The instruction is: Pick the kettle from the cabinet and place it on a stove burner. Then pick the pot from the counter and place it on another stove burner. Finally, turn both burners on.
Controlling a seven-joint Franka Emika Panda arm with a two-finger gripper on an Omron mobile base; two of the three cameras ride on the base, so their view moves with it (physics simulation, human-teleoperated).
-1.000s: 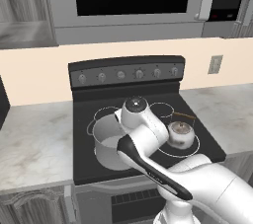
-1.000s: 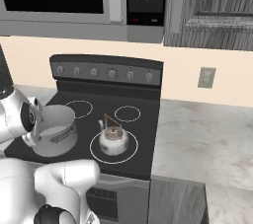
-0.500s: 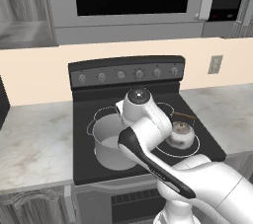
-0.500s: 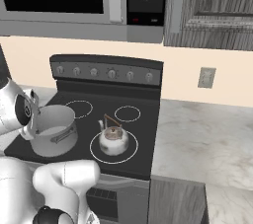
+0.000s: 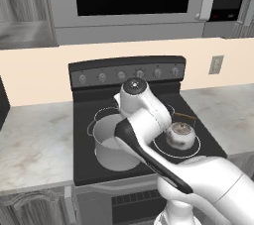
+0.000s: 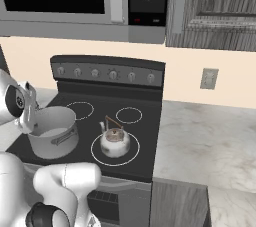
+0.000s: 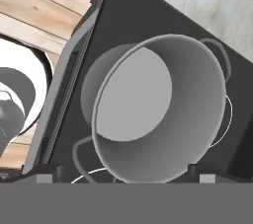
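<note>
The large grey pot (image 5: 110, 145) (image 6: 52, 132) stands on the cooktop's front-left burner (image 5: 92, 127). The small silver kettle (image 5: 179, 135) (image 6: 115, 141) sits inside the front-right burner (image 6: 131, 154). My gripper (image 7: 126, 172) hangs open straight above the pot (image 7: 158, 109), looking down into its bare inside. Its dark fingertips (image 7: 47, 172) stand wide apart, clear of the rim, with nothing between them. In the left base view my arm hides the hand. In the right base view my wrist (image 6: 17, 102) is above the pot's left edge.
A row of knobs (image 5: 121, 75) (image 6: 112, 75) runs along the stove's back panel. The marbled counter (image 5: 34, 144) (image 6: 210, 136) flanks the cooktop. A microwave (image 5: 129, 1) hangs above, and the dark wood-grain cabinet (image 6: 215, 6) is at the upper right, door shut.
My hand has risen a little above the pot and drifted slightly left. Pot and kettle have stayed on their burners.
</note>
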